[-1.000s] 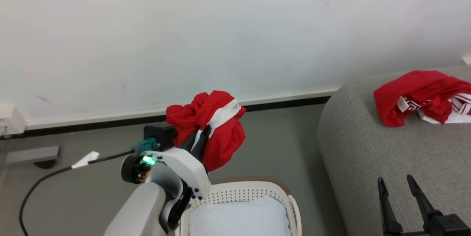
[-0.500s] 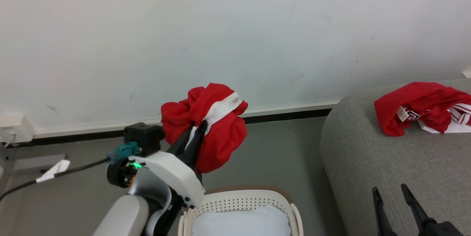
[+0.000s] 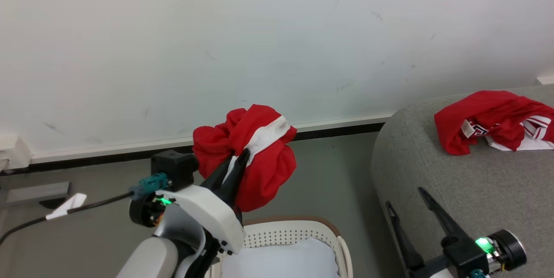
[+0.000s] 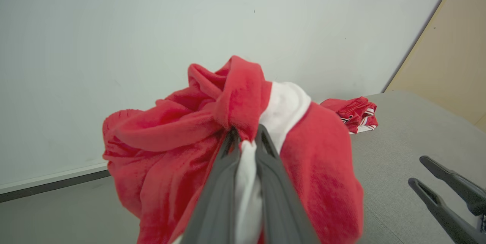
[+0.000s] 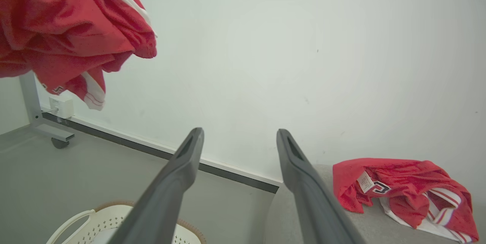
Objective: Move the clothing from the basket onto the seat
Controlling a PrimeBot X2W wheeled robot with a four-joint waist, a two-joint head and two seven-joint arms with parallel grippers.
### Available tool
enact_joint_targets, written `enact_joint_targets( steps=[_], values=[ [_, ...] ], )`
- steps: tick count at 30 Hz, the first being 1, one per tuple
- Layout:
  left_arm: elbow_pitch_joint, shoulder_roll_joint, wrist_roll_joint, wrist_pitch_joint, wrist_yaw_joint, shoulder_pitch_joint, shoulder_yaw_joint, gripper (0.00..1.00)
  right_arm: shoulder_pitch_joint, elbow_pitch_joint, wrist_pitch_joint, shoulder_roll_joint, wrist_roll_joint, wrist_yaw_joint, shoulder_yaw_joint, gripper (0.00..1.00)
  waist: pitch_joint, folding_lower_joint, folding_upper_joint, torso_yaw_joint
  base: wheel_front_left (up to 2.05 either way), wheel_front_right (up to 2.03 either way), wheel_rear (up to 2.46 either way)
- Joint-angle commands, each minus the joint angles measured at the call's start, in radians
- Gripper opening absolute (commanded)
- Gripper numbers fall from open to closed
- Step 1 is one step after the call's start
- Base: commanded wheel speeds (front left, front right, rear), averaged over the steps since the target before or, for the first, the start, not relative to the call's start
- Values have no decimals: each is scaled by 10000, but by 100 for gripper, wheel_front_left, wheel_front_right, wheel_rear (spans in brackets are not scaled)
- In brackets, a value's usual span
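Observation:
My left gripper point(image 3: 236, 163) is shut on a bunched bright red garment with a white stripe point(image 3: 259, 161), held in the air above the far end of the basket point(image 3: 298, 228). In the left wrist view the fingers point(image 4: 228, 168) pinch the white stripe of that garment point(image 4: 171, 141). A second red garment with a white label point(image 3: 489, 115) lies on the grey sofa point(image 3: 454, 174) to the right. My right gripper point(image 3: 404, 198) is open over the sofa's near edge, holding nothing. The right wrist view shows this gripper point(image 5: 239, 133), the lifted garment point(image 5: 57, 27) and the lying garment point(image 5: 398, 187).
A plain white pad point(image 3: 281, 260) lies in the basket. A black cable with a white tag point(image 3: 69, 203) runs across the grey floor at the left. A metal leg on a caster point(image 5: 38, 122) stands by the white wall. A beige panel point(image 4: 448, 54) rises beyond the sofa.
My right arm has risen and swung left, so its wrist with the green light now shows. The left gripper still grips the red garment, shifted slightly right. The camera has moved a little.

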Motion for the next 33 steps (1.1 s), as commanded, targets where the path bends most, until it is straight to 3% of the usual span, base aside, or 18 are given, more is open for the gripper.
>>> enact_joint_targets(
  steps=[1,9,15,24,30,32,33],
  values=[
    [-58,37,-88,32,-46,138,-41,0,-462,4,9,-218,-83,-22,679,100,15,1,-1,-35,0,0,0],
    [38,-110,-82,52,-126,-24,-313,0,-1980,655,9,-555,522,-22,3395,100,30,1,-1,-8,0,0,0],
    [107,-166,-37,136,-206,-167,-547,0,-3245,1358,8,-553,934,-22,4866,100,55,1,-1,34,0,0,0],
    [130,-345,-86,406,-391,-329,-990,0,-4779,2851,8,-198,806,-22,6058,100,42,1,-1,191,0,0,0],
    [102,-421,-166,671,-540,-328,-1325,0,-5283,3465,8,26,670,-22,6177,100,25,1,-1,352,0,0,0],
    [91,-441,-178,686,-565,-323,-1393,0,-5338,3507,8,93,763,-22,6055,0,19,1,-1,410,0,0,0],
    [98,-442,-187,698,-570,-324,-1416,0,-5328,3535,8,119,792,-22,6040,0,18,1,-1,435,0,0,0]
  ],
)
